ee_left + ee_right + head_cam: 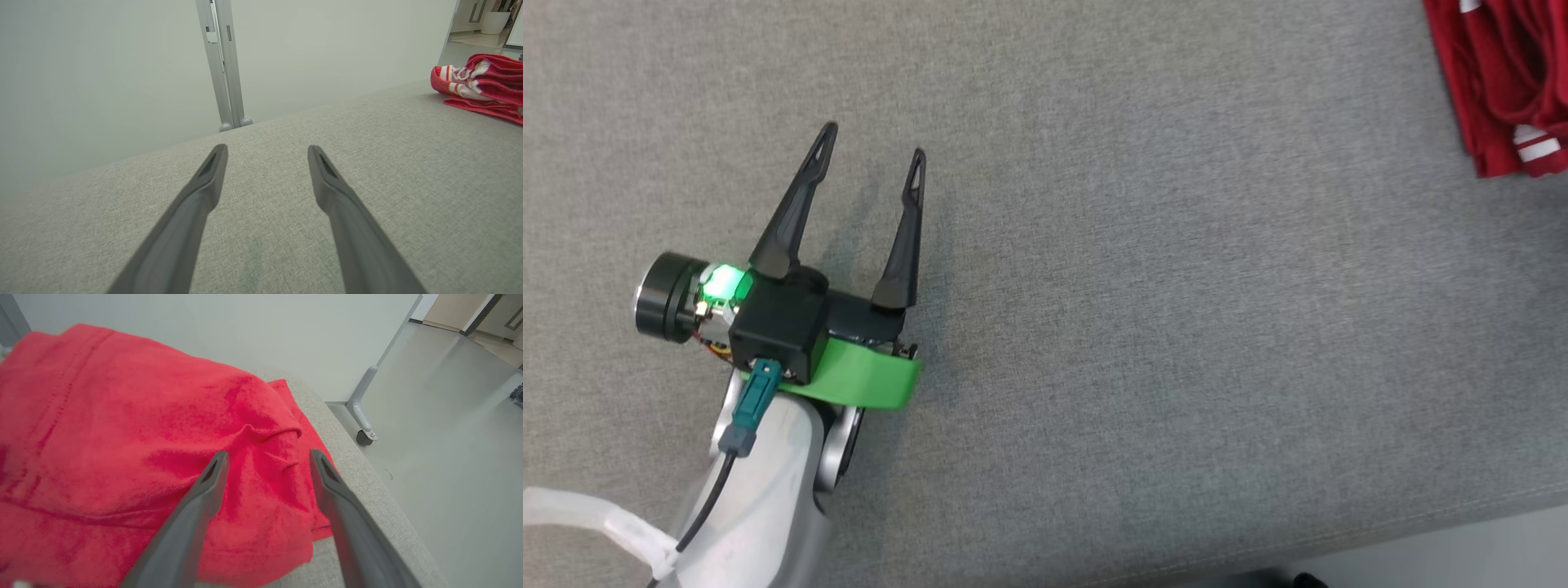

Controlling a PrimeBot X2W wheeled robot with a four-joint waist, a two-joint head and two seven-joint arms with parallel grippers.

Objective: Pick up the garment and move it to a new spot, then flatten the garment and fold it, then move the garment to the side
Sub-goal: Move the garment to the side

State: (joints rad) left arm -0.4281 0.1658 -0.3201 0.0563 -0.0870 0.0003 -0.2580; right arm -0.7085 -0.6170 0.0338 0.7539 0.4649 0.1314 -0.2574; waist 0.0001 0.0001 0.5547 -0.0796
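My left pincer (874,140) is open and empty, low over the grey surface (1176,327). My right pincer (268,453) is open too, over the red garment (122,416), which is bunched at the surface's far right edge.

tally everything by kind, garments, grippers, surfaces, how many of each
red garment: 1
grippers: 2 (left gripper, right gripper)
grey fabric surface: 1
total: 4
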